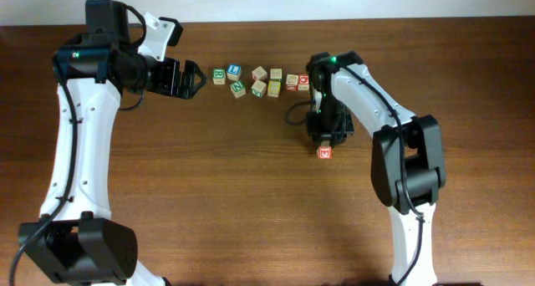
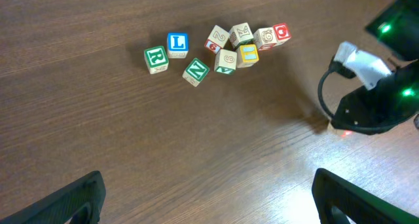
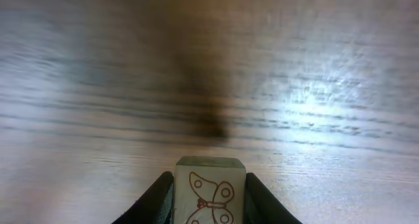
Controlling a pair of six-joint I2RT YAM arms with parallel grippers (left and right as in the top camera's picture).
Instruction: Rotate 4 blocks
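across the whole view, a brown wooden table. at the left, the left arm risen from its base, elbow at the far side, forearm pointing right toward the row of cubes. at the right, the right arm folded over, wrist turned down to the table. left gripper released, jaws wide, holding nothing. right gripper low over a red-printed block, fingers close on both sides of it, holding it. this block just above the table, apart from the row, on the nearer side. green n block at the row's near edge.
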